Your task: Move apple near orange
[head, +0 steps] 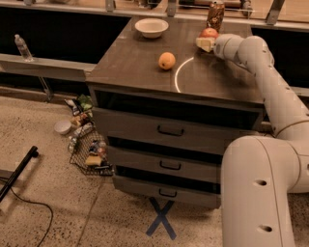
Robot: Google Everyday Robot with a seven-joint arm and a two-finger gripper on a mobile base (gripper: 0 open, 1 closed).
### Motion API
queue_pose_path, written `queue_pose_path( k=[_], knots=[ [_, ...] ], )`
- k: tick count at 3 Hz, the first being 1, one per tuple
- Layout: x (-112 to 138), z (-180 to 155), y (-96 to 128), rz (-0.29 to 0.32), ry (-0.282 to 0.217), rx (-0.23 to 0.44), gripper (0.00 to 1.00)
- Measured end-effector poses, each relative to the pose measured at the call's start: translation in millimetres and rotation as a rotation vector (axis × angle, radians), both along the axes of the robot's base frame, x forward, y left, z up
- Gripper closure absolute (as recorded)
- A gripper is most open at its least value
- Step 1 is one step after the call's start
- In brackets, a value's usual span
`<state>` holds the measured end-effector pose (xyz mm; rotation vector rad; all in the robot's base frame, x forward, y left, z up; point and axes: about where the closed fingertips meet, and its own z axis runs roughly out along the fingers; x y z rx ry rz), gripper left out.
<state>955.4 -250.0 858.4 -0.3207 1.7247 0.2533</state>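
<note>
The apple, the larger red-orange fruit, sits at the back right of the dark cabinet top, just in front of a brown can. My gripper reaches in from the right and is right against the apple's front side, partly hiding it. The orange, smaller and yellow-orange, lies alone near the middle of the top, to the left of and nearer than the gripper.
A white bowl stands at the back left of the top. The brown can stands behind the apple. A white arc is marked on the top. Below are drawers; a wire basket with litter lies on the floor at left.
</note>
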Motion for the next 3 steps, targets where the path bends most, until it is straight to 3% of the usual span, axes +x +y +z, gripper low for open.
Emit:
queue_pose_path(
  k=[1, 2, 3],
  knots=[
    [-1, -2, 0, 0.026, 0.0, -0.001, 0.63],
    [-31, 14, -1, 0.154, -0.008, -0.013, 0.93],
    [-72, 23, 10, 0.298, 0.013, -0.027, 1.0]
  ],
)
